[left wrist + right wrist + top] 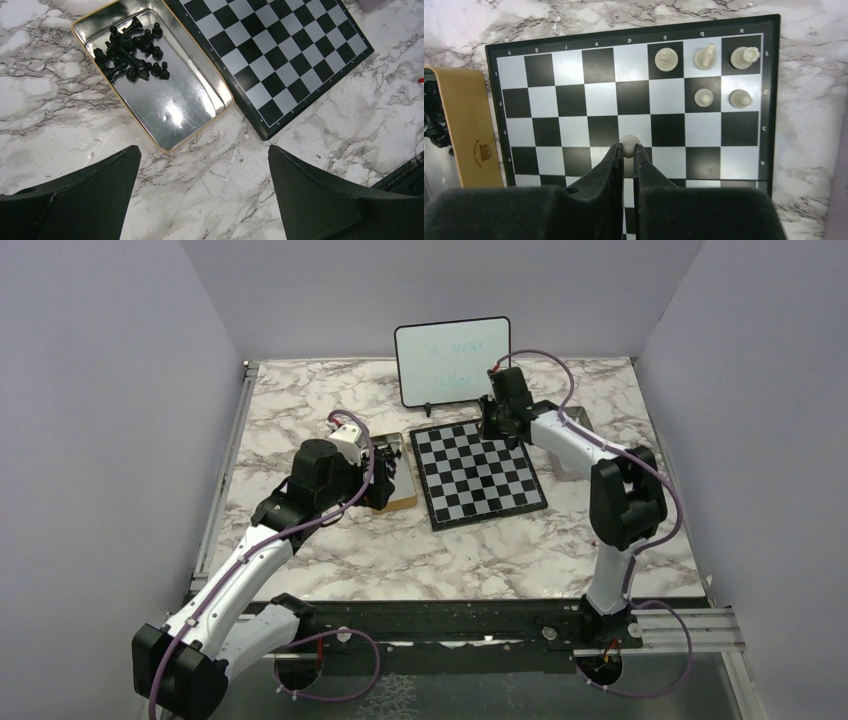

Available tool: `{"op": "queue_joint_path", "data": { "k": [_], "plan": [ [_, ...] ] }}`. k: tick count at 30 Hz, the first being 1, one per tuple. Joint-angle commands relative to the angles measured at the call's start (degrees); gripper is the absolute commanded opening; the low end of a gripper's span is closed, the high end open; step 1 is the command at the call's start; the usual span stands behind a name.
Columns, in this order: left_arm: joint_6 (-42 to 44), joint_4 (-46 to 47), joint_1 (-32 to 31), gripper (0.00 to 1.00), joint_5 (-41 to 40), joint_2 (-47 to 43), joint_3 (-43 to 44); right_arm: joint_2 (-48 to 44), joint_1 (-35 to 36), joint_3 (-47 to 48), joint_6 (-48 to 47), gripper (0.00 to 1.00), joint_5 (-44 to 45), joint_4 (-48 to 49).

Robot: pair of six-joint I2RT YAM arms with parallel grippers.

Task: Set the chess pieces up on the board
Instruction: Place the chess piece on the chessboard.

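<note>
The board (pixel 574 100) lies flat on the marble, right of centre in the top view (pixel 478 473). Several pale chess pieces (pixel 705 56) stand in its two rows at the right corner in the right wrist view. My right gripper (pixel 628 149) is shut on one more pale pawn (pixel 629 142), held by its round head above the middle of the board. My left gripper (pixel 204 148) is open over bare marble, just short of the tin's near corner, with nothing between its fingers.
A shallow metal tin (pixel 170 107) with a gold rim sits left of the board and holds a heap of black chessmen (pixel 131 52). Its tan edge (pixel 469 125) shows beside the board. A small whiteboard (pixel 452 360) stands behind the board.
</note>
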Motion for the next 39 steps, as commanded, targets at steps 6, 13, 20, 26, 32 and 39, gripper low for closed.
{"op": "queue_joint_path", "data": {
  "k": [6, 13, 20, 26, 32, 39],
  "plan": [
    [0.6, 0.2, -0.2, 0.99, 0.4, -1.1, 0.1, 6.6, 3.4, 6.4, 3.1, 0.04, 8.8, -2.4],
    [0.6, 0.2, -0.2, 0.99, 0.4, -1.0, 0.1, 7.7, 3.6, 6.3, 3.3, 0.05, 10.5, -1.6],
    [0.6, 0.2, -0.2, 0.99, 0.6, -1.1, 0.1, 9.7, 3.6, 7.4, 3.0, 0.06, 13.9, -1.9],
    [0.6, 0.2, -0.2, 0.99, 0.5, -1.1, 0.1, 11.3, 3.6, 9.1, 2.5, 0.06, 16.2, -2.1],
    [0.6, 0.2, -0.2, 0.99, 0.5, -1.4, 0.0, 13.4, 3.6, 11.1, 2.5, 0.06, 17.8, -3.2],
    [0.7, 0.2, -0.2, 0.99, 0.4, -1.4, 0.0, 14.1, 3.6, 11.7, 2.7, 0.07, 18.3, -3.8]
  ]
}}
